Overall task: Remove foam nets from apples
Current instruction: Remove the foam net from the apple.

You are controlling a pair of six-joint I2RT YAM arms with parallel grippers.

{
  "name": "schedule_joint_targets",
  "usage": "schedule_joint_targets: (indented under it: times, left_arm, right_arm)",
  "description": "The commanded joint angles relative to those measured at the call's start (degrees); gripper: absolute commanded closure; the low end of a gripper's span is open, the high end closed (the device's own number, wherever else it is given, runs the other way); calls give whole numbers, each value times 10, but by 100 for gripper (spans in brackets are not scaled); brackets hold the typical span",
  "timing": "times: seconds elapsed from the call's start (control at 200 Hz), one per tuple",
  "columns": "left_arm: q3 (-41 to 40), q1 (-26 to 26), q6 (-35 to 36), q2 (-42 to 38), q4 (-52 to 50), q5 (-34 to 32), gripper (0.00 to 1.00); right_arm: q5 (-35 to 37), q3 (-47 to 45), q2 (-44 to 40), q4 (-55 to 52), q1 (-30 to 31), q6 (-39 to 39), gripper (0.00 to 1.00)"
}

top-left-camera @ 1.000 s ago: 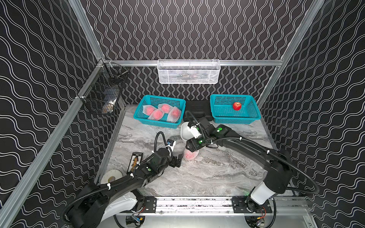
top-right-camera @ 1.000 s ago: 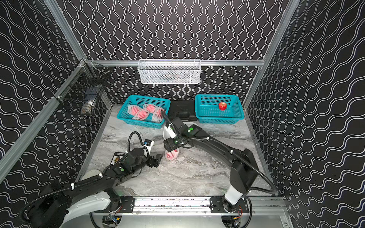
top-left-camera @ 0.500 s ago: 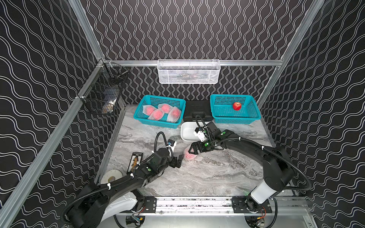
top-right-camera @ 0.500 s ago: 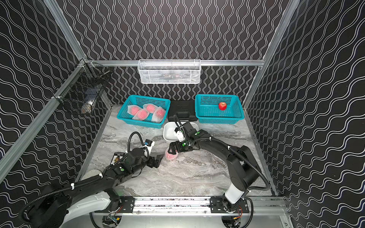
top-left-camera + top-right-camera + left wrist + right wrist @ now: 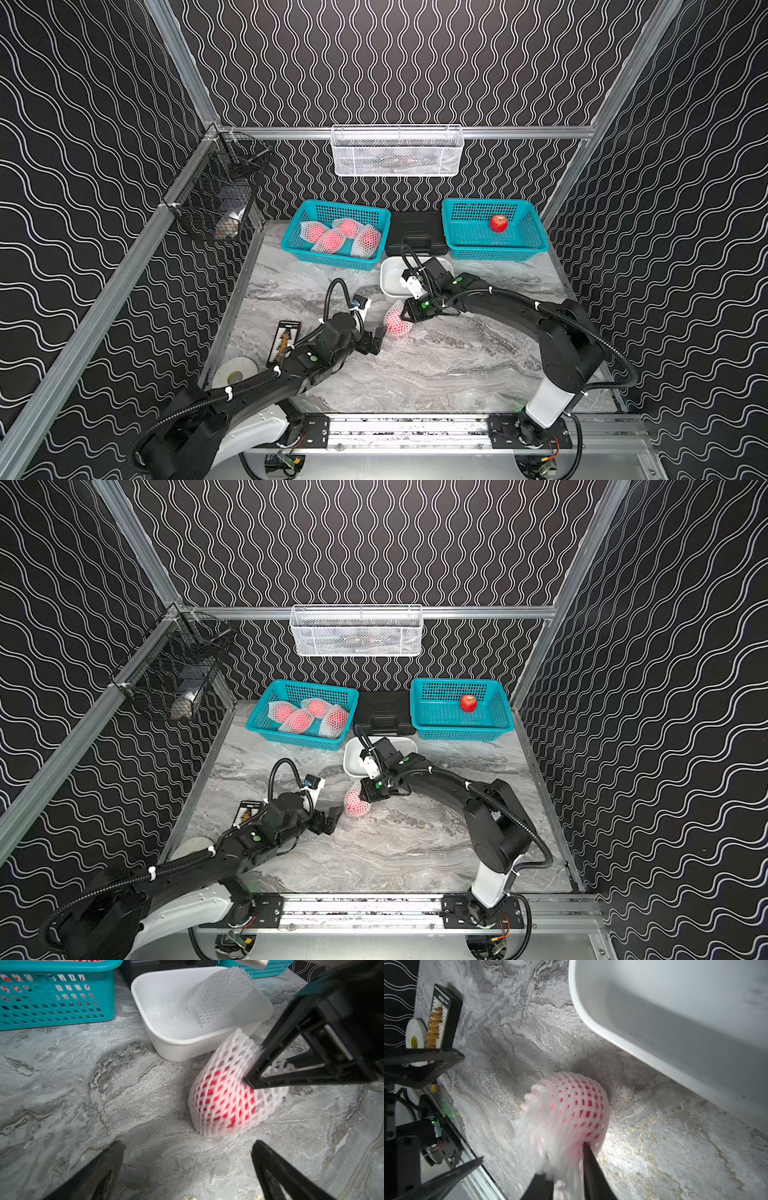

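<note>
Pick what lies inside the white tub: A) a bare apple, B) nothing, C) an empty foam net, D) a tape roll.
C: the left wrist view shows an empty foam net leaning inside the white tub, no fruit in it.

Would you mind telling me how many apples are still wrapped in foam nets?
5. Four netted apples lie in the left teal basket; the fifth apple stands on the table, its foam net pinched by the right gripper. More could hide beneath those four.
</note>
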Motion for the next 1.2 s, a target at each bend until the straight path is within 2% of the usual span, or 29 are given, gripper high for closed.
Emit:
schedule_joint_targets:
  times: [0.0,0.24,0.355,0.385,0.425,0.45,0.495,0.52,0.55,0.611,0.636,0.666,0.721,0.741,0.771,0.816,0.841,0.866,0.921,0.996,1.086,1.156,1.196]
  left_arm:
    - [-4,1,-6,0,15,-2,1]
    - [2,1,-5,-3,4,-16,1]
    - [-3,0,-6,-3,11,-26,1]
    - [-4,0,-6,-1,15,-28,1]
    - [-3,0,-9,3,18,-28,1]
    - [-1,0,-9,5,19,-26,1]
    - [2,1,-10,8,16,-21,1]
    - [3,1,-11,8,14,-19,1]
    - [3,0,-11,8,13,-18,1]
    - [2,1,-10,2,9,-21,1]
    - [1,0,-10,-2,10,-24,1]
    - [-1,0,-9,-5,9,-28,1]
    - [-4,0,-9,-10,9,-31,1]
    - [-4,0,-8,-11,9,-31,1]
    - [-5,1,-6,-12,11,-29,1]
    - [-6,0,-4,-13,12,-27,1]
    - [-5,0,-4,-13,9,-26,1]
    - [-5,1,-5,-11,6,-30,1]
    - [-4,0,-7,-8,6,-30,1]
    - [-8,1,-8,-4,20,-25,1]
    - [-2,1,-8,-1,13,-24,1]
    - [-1,1,-5,-3,10,-24,1]
    - [-2,1,-3,-5,11,-26,1]
  right_arm:
    - [0,10,-10,-9,1,-11,88]
    - [23,45,-29,-68,8,-17,100]
    - [140,34,-41,-61,37,-25,100]
    - [152,36,-32,-66,43,-27,100]
    - [120,59,-9,-92,40,-23,100]
    - [74,63,-5,-95,32,-20,100]
    - [-26,44,-14,-57,12,-3,100]
    - [-44,28,-24,-25,4,14,100]
    - [-2,18,-37,-4,7,29,100]
    - [164,38,-34,-34,60,2,100]
    - [190,55,-23,-60,71,-1,100]
    - [144,70,-10,-81,59,-1,100]
    - [-47,47,-20,-41,-2,20,100]
    - [-84,26,-31,-5,-19,40,100]
    - [-60,7,-50,27,-20,60,100]
    - [90,12,-66,9,20,32,100]
    - [136,26,-62,-13,46,15,100]
    - [119,40,-53,-37,48,5,100]
    - [27,52,-39,-51,6,15,100]
    - [96,42,-42,-42,21,14,100]
    - [0,36,-45,-33,-6,25,100]
    - [14,32,-56,-16,-4,29,100]
    - [-3,40,-55,-27,-7,29,100]
